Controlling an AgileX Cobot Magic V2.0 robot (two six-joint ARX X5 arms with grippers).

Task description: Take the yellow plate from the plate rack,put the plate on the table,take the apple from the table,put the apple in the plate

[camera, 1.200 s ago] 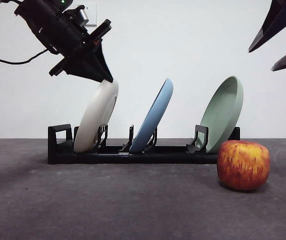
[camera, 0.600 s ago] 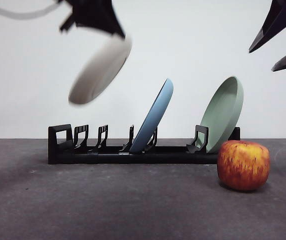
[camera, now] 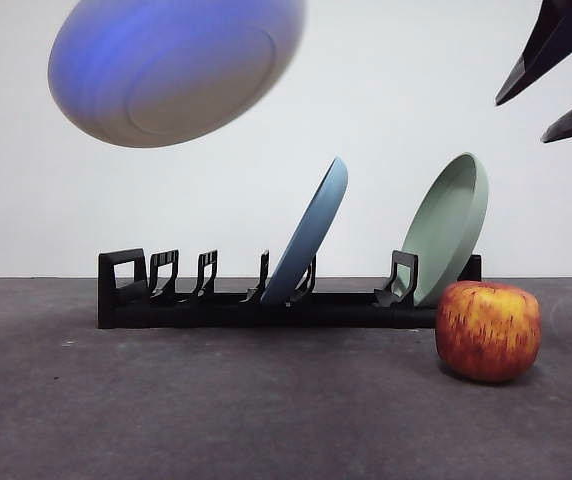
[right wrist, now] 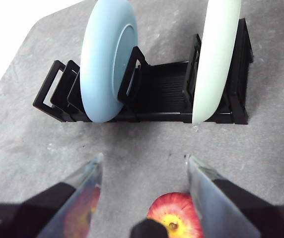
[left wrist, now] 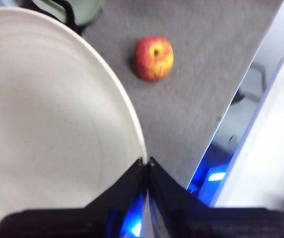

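The yellow plate (camera: 171, 70) hangs high in the air at the top left of the front view, tilted with its underside showing, blurred and tinted blue. In the left wrist view my left gripper (left wrist: 147, 166) is shut on the rim of the plate (left wrist: 47, 124); the gripper itself does not show in the front view. The black plate rack (camera: 216, 305) stands on the table (camera: 216, 420) with its left slots empty. The apple (camera: 488, 330) sits on the table at the rack's right end. My right gripper (right wrist: 144, 157) is open, high above the apple (right wrist: 174, 218).
A blue plate (camera: 311, 235) leans in the rack's middle slot and a sage-green plate (camera: 451, 225) in its right slot, just behind the apple. The right gripper's black jaws (camera: 521, 120) show at the top right corner. The table's edge shows in the left wrist view.
The yellow plate has been lifted out of the rack's left slot, up and to the left, and has tilted flatter. The right gripper, apple and other plates have not moved.
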